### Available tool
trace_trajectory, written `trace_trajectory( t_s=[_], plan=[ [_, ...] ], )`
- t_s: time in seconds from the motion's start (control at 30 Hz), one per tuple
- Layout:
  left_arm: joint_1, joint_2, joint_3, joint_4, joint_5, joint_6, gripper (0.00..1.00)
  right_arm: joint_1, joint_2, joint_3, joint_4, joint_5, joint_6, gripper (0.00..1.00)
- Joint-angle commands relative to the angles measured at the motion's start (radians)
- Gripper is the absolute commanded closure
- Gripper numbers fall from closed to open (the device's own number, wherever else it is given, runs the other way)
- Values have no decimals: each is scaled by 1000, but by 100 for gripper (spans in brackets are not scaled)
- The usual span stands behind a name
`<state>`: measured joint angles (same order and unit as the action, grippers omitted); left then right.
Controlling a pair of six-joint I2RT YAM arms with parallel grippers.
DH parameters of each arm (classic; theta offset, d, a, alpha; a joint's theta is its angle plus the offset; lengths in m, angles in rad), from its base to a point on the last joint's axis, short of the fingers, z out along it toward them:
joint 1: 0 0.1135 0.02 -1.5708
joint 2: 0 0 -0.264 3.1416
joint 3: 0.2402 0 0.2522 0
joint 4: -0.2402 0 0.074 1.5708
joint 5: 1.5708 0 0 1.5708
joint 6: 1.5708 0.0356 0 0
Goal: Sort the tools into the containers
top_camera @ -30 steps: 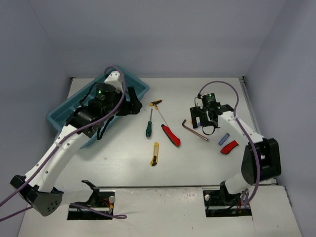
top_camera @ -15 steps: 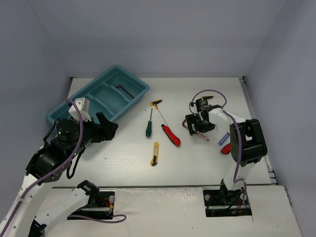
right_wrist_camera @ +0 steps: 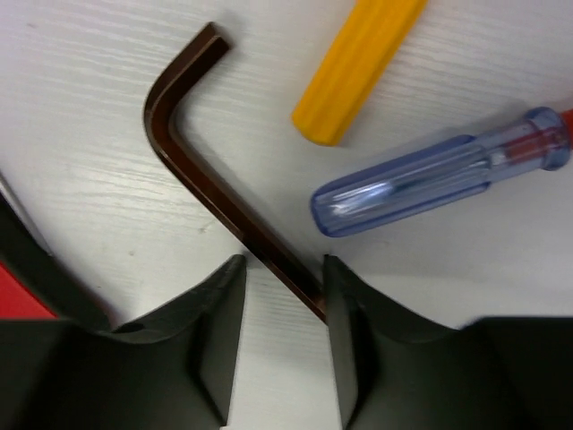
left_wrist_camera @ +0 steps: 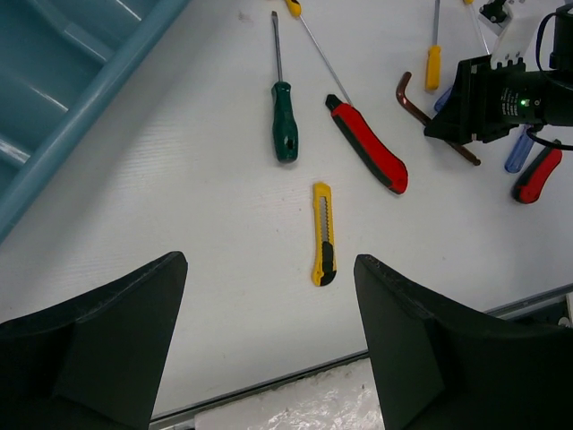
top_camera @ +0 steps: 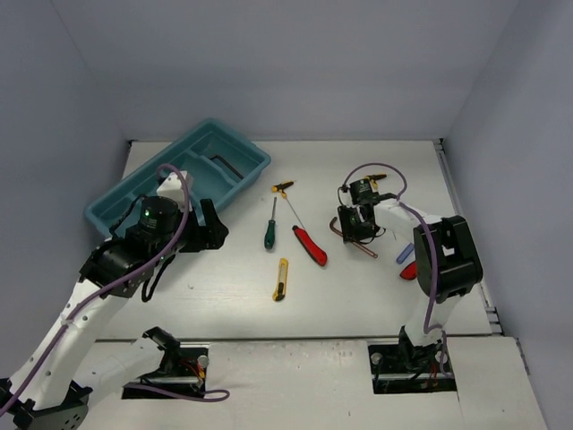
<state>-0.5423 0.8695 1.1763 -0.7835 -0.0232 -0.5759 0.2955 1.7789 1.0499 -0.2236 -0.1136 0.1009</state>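
My right gripper (top_camera: 358, 224) is down on the table over a dark L-shaped hex key (right_wrist_camera: 192, 170). Its fingers straddle the key's long arm, and the jaws stand narrowed, with bare table showing between them (right_wrist_camera: 282, 264). The key touches the right finger (right_wrist_camera: 345, 305). A blue screwdriver handle (right_wrist_camera: 430, 179) and an orange handle (right_wrist_camera: 358, 67) lie just beyond. My left gripper (top_camera: 210, 235) hovers open and holds nothing (left_wrist_camera: 269, 262), near the front edge of the teal tray (top_camera: 260, 161). One hex key (top_camera: 228, 166) lies in a tray compartment.
In mid-table lie a green screwdriver (top_camera: 269, 235), a red utility knife (top_camera: 311, 245), a yellow utility knife (top_camera: 281, 279) and a yellow-black T-handle driver (top_camera: 285, 188). A red-handled tool (top_camera: 410, 269) lies right of the blue screwdriver (top_camera: 406, 252).
My right gripper dropped onto the hex key and its jaws narrowed round it. My left arm pulled back from the tray, then swung right toward mid-table, still open.
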Motion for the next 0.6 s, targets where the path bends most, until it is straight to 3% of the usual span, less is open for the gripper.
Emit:
trace_trajectory(
  t_s=[0.0, 0.07, 0.23, 0.4, 0.57],
  plan=[
    [-2, 28, 60, 23, 22, 15, 27, 69, 21, -73, -20, -63, 91, 71],
    [-1, 43, 64, 21, 23, 11, 27, 96, 10, -85, -16, -56, 104, 76],
    [-1, 106, 80, 26, 74, -11, 27, 162, -26, -117, 3, -1, 141, 99],
    [-5, 164, 92, 51, 114, -45, 27, 200, -108, -128, 17, 56, 150, 100],
    [-30, 207, 71, 149, 158, -108, 27, 224, -307, -114, 19, 103, 141, 100]
  ],
)
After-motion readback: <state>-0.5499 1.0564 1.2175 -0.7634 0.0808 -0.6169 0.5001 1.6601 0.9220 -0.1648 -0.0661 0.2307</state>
